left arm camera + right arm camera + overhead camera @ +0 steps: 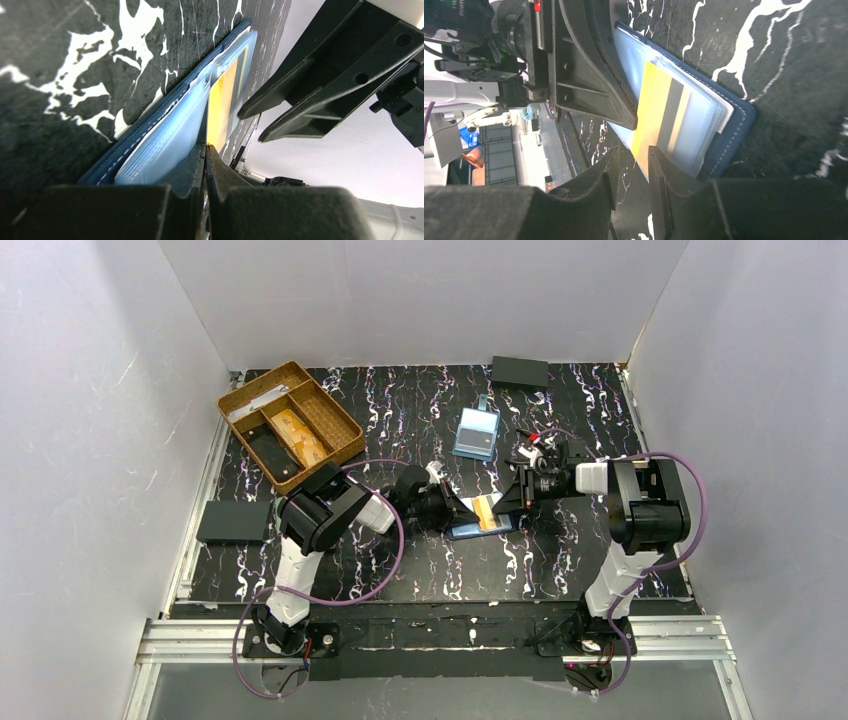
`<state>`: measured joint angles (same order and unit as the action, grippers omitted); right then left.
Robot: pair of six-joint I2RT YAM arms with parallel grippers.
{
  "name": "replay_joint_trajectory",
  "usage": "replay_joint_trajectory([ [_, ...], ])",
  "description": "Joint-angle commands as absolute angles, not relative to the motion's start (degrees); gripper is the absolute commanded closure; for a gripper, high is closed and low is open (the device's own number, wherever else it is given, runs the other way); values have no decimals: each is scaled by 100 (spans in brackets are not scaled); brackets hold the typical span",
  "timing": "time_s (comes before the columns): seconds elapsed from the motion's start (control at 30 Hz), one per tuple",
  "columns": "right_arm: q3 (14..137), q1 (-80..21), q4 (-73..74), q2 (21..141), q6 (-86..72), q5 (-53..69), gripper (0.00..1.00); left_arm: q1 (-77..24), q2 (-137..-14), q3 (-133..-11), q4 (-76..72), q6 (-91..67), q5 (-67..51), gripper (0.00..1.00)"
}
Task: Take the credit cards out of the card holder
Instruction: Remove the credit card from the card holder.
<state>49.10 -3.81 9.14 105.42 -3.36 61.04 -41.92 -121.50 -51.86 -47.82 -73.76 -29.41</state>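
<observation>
Steadiness counts: the card holder (731, 130) lies unfolded on the table (420, 570), the left gripper (206, 147) pressed together at the edge of the yellow credit card (651, 110) — grip unconfirmed — so pull straight and flat while the right gripper (631, 155), jaws apart beside the card, steadies the holder.

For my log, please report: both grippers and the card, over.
Left gripper shut at edge of yellow plastic card. Right gripper open, close beside it. Card partly out of navy fold-over card holder. Nothing in the way.
</observation>
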Motion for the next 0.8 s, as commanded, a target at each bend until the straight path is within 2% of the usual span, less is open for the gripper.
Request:
replay_joint_trajectory([
  [0.0,5074,-194,1000,10237,-144,6169,63,-4140,-12071,-4930,-4438,-7117,-2871,100],
  [0.53,5097,-270,1254,10598,-21,5721,64,-4139,-12118,-5044,-4438,-7131,-2988,99],
  [0.63,5097,-317,1286,10626,-25,5644,64,-4141,-12122,-5060,-4438,-7156,-2998,91],
  [0.77,5131,-396,1368,10698,109,5693,64,-4141,-12151,-5120,-4441,-7186,-3041,86],
])
